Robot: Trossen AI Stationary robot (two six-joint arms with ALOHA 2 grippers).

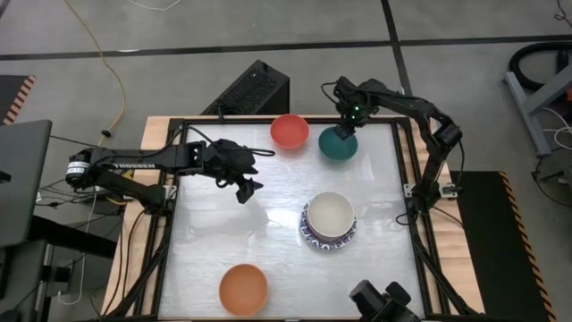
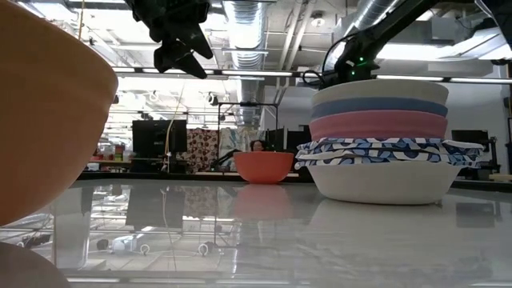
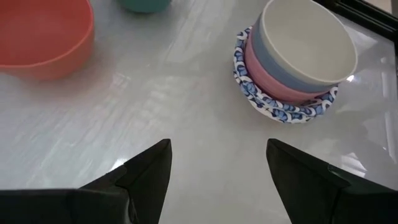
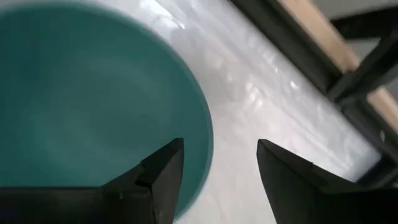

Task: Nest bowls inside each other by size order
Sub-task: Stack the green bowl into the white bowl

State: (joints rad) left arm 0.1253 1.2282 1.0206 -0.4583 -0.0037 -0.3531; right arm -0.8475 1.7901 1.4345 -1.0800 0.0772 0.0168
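While cream, blue and pink bowls sit nested on the patterned stack (image 1: 329, 234), red (image 1: 289, 131), teal (image 1: 339, 144) and orange (image 1: 243, 289) bowls remain loose; right gripper (image 4: 214, 165), spread and empty, straddles the teal rim beyond the stack, left gripper (image 3: 217, 171) open and empty high above the table.

Bowl: teal bowl (image 4: 93, 106), right below the gripper.
Gripper: right gripper (image 4: 217, 168), fingers apart, straddling the bowl's rim.
Table: glossy white table (image 4: 267, 106) beside the bowl.

**Two dark arms, lettered and lit**

Both arms are matte black, built of boxy links and rounded joints. The left arm (image 1: 152, 165) carries white lettering along its long link and a silver-ringed joint at its base. The right arm (image 1: 420, 116) shows a small green light near its wrist. Thin black cables trail along both. The fingers (image 3: 149, 177) are dark, angular wedges.
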